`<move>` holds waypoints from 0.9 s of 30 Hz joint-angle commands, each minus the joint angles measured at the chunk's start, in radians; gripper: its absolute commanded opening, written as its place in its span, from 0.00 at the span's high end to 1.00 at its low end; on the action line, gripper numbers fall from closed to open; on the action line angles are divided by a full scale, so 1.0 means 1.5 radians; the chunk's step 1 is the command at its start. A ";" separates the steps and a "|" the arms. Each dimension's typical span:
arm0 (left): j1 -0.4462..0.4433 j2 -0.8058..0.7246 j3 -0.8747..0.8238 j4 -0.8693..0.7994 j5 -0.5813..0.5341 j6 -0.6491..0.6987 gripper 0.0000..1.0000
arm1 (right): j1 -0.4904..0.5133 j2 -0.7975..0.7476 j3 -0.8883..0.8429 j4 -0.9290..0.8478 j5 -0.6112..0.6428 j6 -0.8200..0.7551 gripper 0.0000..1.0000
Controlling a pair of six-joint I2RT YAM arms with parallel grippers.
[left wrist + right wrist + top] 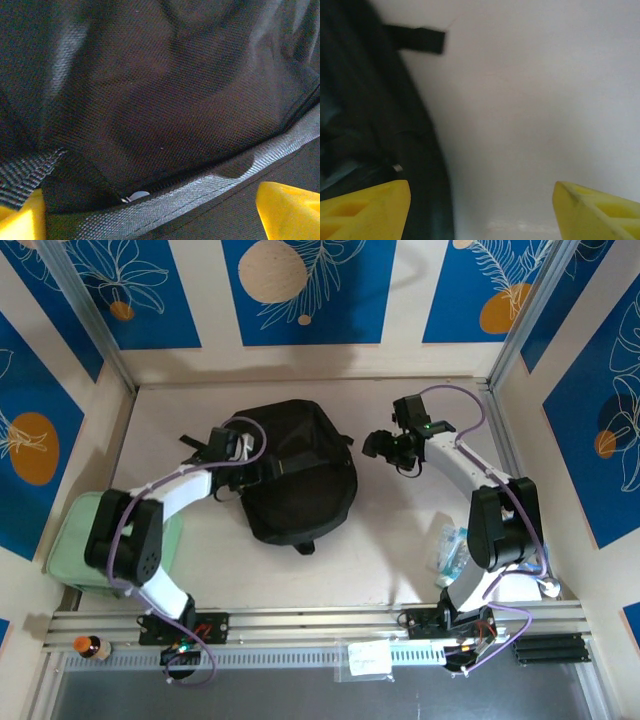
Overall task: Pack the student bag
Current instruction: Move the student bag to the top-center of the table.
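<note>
Lying in the middle of the white surface (390, 570), the student bag (300, 475) is a black fabric mound with its rounded bulk spread flat.

Far to the left of the bag, a mint-green case (68, 540) sits at the edge of the surface, partly under the shoulder of the left arm (165, 490). That arm reaches toward the bag, and the left jaws meet its left flank. In the left wrist view the yellow fingertips (22, 222) stand wide apart at the two lower corners. Woven black cloth of the bag (160, 100) fills the space ahead of them, and a grey webbing strap (210, 187) with a small silver zip pull (135, 196) crosses between them. The left jaws are wide open against the fabric, with nothing pinched.

Just to the right of the bag, apart from it, the right jaws hang at the end of the right arm (465, 470). The right wrist view shows their yellow fingertips (365, 210) spread wide over bare surface (530, 110), holding nothing, with the bag's dark edge (370, 125) and a short black strap end (417, 40) to one side.

Farther right of the bag, a clear plastic packet (452, 550) lies beside the right arm's base.
</note>
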 commanded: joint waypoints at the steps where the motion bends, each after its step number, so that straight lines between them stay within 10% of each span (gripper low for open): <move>1: -0.029 0.075 0.089 0.068 0.119 -0.013 0.09 | 0.011 0.028 0.008 0.068 -0.124 -0.012 0.25; 27: -0.027 0.263 0.390 -0.148 -0.034 -0.027 0.09 | 0.237 0.265 0.052 0.194 -0.096 0.066 0.27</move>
